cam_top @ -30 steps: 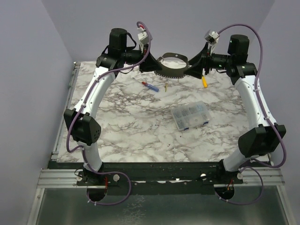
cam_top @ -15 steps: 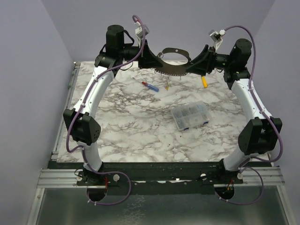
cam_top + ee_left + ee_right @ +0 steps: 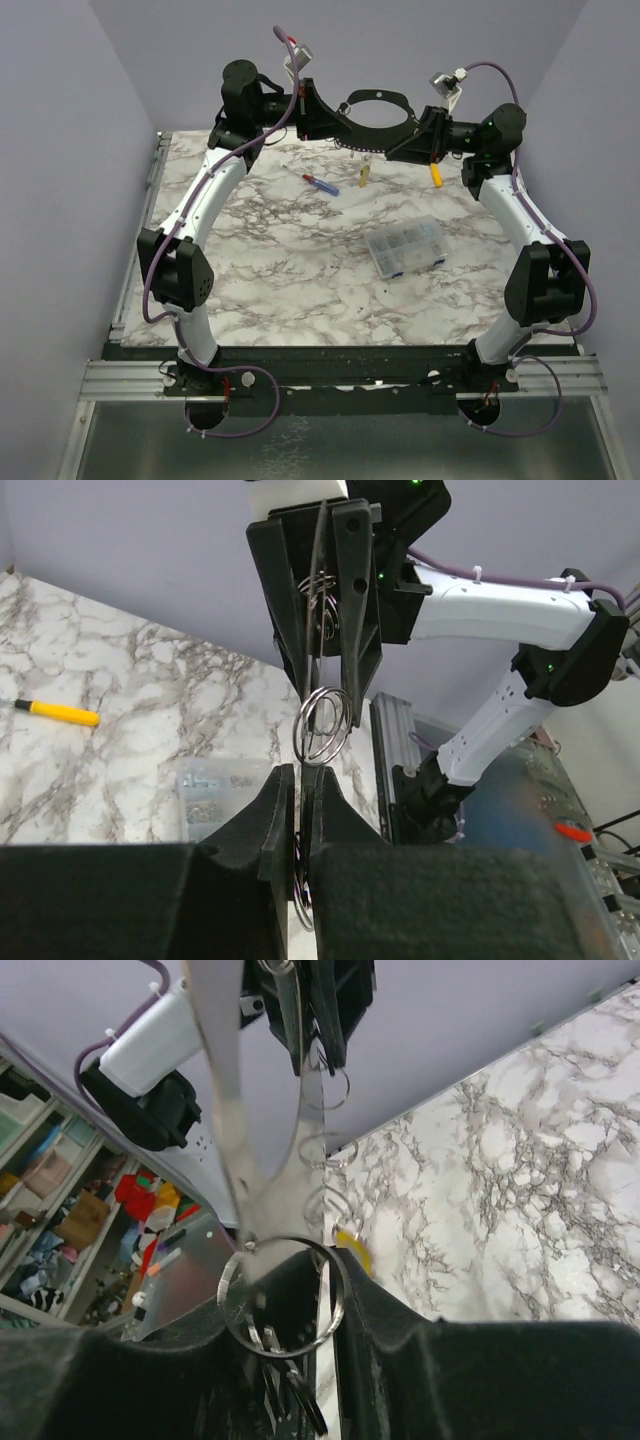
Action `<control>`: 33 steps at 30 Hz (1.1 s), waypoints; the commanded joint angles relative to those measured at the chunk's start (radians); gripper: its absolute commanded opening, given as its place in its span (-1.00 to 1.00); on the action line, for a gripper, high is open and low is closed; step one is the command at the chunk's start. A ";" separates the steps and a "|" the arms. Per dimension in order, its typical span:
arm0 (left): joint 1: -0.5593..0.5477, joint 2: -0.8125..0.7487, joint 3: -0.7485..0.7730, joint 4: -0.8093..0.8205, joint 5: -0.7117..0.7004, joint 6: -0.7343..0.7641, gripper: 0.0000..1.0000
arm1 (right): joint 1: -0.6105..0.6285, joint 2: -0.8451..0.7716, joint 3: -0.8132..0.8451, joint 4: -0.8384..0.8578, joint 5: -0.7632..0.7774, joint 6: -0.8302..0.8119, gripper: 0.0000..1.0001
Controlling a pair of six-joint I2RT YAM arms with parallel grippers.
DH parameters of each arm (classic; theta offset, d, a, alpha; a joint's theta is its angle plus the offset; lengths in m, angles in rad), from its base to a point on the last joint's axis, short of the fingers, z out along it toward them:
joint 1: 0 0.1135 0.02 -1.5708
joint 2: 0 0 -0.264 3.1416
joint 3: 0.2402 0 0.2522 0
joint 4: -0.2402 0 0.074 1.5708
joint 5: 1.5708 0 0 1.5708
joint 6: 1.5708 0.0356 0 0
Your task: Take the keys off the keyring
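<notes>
Keyring (image 3: 375,93) held aloft above the far edge of the marble table (image 3: 290,270), left gripper (image 3: 300,780) clamped on its band, right gripper (image 3: 322,1280) closed in around the opposite side, actual pinch not discernible, yellow key (image 3: 366,176) hung beneath

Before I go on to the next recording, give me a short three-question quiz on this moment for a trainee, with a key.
1. True or false: the metal hoop lies flat on the table.
2. Where is the clear box? A) at the table's near left corner B) on the table, right of the small screwdriver C) hanging from the hoop
3. Which gripper is clamped shut on the hoop's band?
Key: 1 false: it is held up in the air, its band running between the fingers of the left gripper and the right gripper. 2 B. 3 the left gripper.
</notes>
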 commanded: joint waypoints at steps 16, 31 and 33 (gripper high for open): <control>0.005 -0.057 -0.174 0.467 -0.006 -0.327 -1.00 | 0.002 -0.020 0.008 0.055 0.081 0.082 -0.42; 0.018 -0.130 -0.251 0.412 -0.237 -0.296 -1.00 | -0.023 -0.156 -0.123 -0.341 0.317 -0.385 0.65; 0.016 -0.141 -0.262 0.403 -0.278 -0.292 -1.00 | -0.019 -0.189 -0.169 -0.324 0.357 -0.414 0.65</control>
